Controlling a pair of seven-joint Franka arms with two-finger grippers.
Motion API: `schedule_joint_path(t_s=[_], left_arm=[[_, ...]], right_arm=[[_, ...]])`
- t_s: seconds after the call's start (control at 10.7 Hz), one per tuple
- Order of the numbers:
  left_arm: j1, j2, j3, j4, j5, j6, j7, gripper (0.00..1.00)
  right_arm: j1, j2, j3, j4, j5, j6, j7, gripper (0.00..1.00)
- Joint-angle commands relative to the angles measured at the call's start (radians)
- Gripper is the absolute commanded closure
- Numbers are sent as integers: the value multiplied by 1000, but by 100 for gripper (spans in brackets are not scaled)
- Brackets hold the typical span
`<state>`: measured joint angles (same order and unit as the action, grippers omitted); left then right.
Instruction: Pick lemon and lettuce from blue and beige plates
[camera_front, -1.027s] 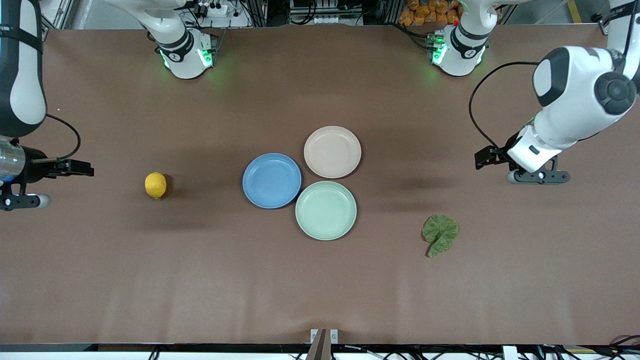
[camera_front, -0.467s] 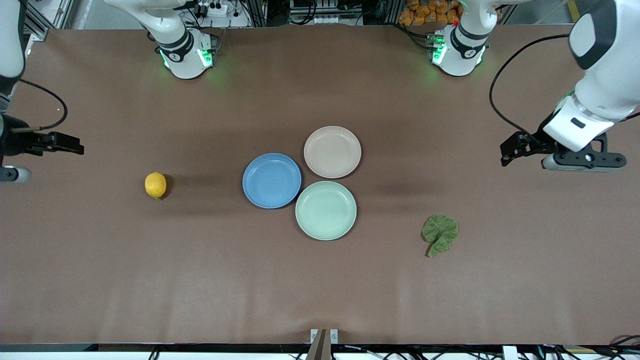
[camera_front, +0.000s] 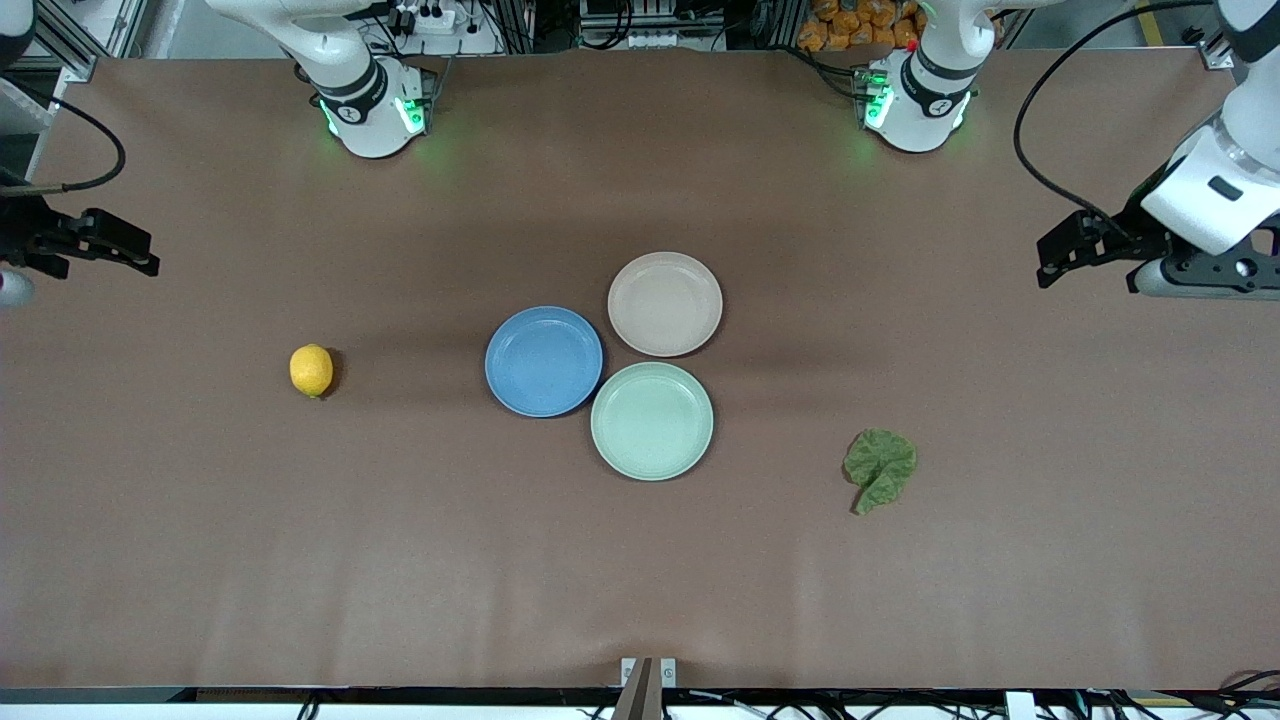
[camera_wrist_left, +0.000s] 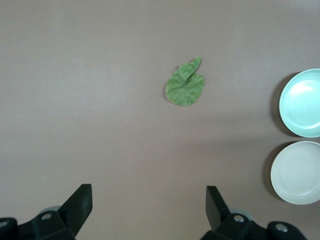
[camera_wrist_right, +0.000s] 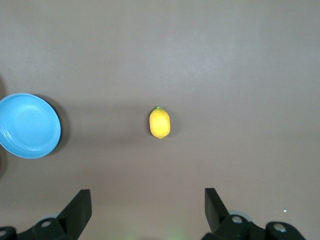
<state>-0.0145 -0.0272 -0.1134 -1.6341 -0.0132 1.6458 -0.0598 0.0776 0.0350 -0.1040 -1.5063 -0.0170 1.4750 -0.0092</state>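
The lemon (camera_front: 311, 370) lies on the bare table toward the right arm's end; it also shows in the right wrist view (camera_wrist_right: 160, 123). The lettuce (camera_front: 880, 468) lies on the bare table toward the left arm's end; it also shows in the left wrist view (camera_wrist_left: 185, 86). The blue plate (camera_front: 543, 361) and the beige plate (camera_front: 665, 303) sit empty mid-table. My right gripper (camera_wrist_right: 148, 206) is open and empty, high over the table's edge at the right arm's end. My left gripper (camera_wrist_left: 149, 202) is open and empty, high over the left arm's end.
A pale mint-green plate (camera_front: 652, 420) touches the blue and beige plates, nearer to the front camera. The two arm bases (camera_front: 372, 105) stand along the table's back edge.
Both arms have risen and drawn outward toward their own ends of the table, away from the lemon and the lettuce. The objects have not moved.
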Motion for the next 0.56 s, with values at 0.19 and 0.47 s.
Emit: schedule_joint_path(t_s=[0.19,0.47], left_arm=[[-7,-30,1,62,41,-92,15,0],[-9,-28,1,74,33,-92,15,0]], right_arm=[[11,-21,1,-15,18,34,120,0],[8,-20,-5,-15,18,77,120,0]])
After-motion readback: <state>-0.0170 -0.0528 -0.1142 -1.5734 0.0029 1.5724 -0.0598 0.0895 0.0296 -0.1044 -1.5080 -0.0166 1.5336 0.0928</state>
